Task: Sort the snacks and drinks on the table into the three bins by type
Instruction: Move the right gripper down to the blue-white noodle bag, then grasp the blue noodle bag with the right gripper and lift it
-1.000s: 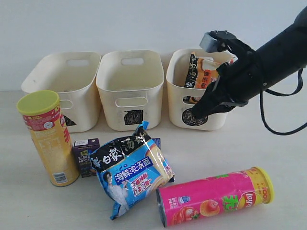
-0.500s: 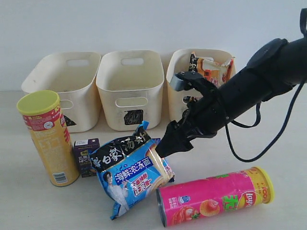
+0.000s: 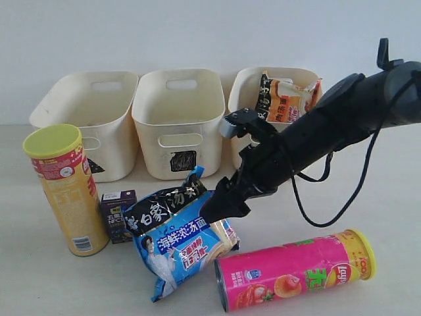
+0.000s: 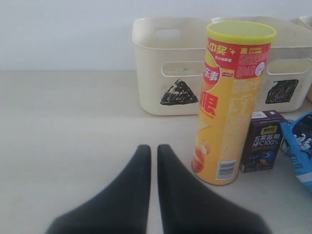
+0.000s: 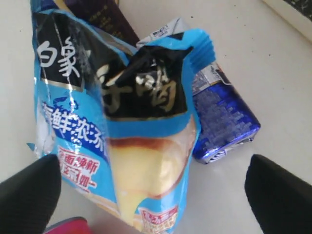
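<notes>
My right gripper (image 3: pixel 222 205) is open just above the upper right edge of the blue-white noodle packet (image 3: pixel 179 238), its fingers either side of that packet (image 5: pixel 122 122) and empty. Under the packet lies a blue and white carton (image 5: pixel 225 117). The orange-black packet (image 3: pixel 286 99) sits in the right bin (image 3: pixel 276 71). The yellow tube (image 3: pixel 66 191) stands at the left with the dark purple carton (image 3: pixel 117 214) beside it. The pink tube (image 3: pixel 296 270) lies on its side at the front. My left gripper (image 4: pixel 153 148) is shut and empty, high over the table left of the yellow tube (image 4: pixel 229 102).
The middle bin (image 3: pixel 177 131) with a black square and the left bin (image 3: pixel 92 112) with a triangle (image 4: pixel 179 92) stand in a row at the back by the wall. A black cable (image 3: pixel 329 210) hangs under my right arm above the table (image 3: pixel 395 217).
My right arm has swung from the right bin down and left to the blue-white packet, and its jaws have opened. The orange-black packet stays in the bin.
</notes>
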`<state>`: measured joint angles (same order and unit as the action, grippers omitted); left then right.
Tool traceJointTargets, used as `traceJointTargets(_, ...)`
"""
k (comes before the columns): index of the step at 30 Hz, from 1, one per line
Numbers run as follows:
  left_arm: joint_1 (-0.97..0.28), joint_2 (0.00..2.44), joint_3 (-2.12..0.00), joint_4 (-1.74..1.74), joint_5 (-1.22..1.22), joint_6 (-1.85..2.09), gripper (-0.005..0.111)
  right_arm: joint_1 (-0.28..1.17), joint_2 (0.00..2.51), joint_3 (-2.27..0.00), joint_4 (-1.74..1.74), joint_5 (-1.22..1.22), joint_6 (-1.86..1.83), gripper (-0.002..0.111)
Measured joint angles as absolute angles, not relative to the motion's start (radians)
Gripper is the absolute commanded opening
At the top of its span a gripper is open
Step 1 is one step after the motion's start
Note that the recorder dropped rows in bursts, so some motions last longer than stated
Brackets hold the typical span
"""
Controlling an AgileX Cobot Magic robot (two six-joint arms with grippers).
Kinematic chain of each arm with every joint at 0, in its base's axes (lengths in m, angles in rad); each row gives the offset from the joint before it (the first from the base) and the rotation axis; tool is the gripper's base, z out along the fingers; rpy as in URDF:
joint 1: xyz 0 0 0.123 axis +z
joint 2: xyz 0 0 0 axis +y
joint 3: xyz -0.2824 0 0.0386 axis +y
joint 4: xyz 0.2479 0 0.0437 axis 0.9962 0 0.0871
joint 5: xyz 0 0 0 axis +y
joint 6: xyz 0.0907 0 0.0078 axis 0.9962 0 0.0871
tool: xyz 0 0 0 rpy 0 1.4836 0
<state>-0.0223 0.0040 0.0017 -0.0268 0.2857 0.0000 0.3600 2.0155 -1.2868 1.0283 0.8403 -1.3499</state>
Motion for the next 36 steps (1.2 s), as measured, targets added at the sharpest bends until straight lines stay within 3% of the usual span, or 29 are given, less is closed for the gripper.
traceJointTargets(27,-0.022,0.004,0.002,-0.027,0.286,0.0,0.004,0.402,2.217,-1.394,1.115,0.901,-1.46,0.091)
traceJointTargets(31,-0.022,0.004,0.002,-0.027,0.286,0.0,0.004,0.428,2.217,-1.394,1.117,0.861,-1.463,0.069)
traceJointTargets(33,-0.022,0.004,0.002,-0.027,0.286,0.0,0.004,0.432,2.217,-1.394,1.124,0.858,-1.463,0.048)
traceJointTargets(36,-0.022,0.004,0.002,-0.027,0.286,0.0,0.004,0.438,2.217,-1.394,1.125,0.87,-1.463,0.005)
